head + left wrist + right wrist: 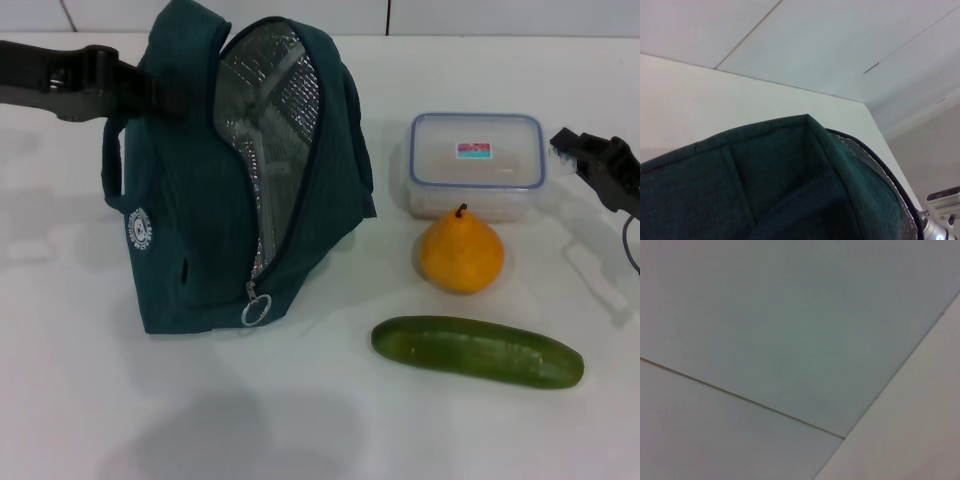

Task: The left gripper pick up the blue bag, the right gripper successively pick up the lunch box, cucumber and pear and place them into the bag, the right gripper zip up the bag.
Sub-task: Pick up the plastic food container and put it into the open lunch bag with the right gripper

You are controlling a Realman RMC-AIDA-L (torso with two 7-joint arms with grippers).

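The blue bag (210, 220) stands upright on the white table, its flap open and silver foil lining (270, 90) showing, ring zipper pull (256, 310) low at the front. My left gripper (165, 98) comes in from the left and is shut on the bag's top edge; the left wrist view shows the bag's fabric (765, 190). To the bag's right sits the lunch box (477, 165), with the pear (461, 252) in front of it and the cucumber (477, 352) nearest me. My right gripper (562, 145) hovers nearly shut just right of the lunch box, its fingers closing on the box's clear side flap.
The white table (320, 430) reaches back to a pale panelled wall (480, 15). The right wrist view shows only wall panels (765, 330) and part of the table. The right arm's silver wrist (936, 231) shows beyond the bag in the left wrist view.
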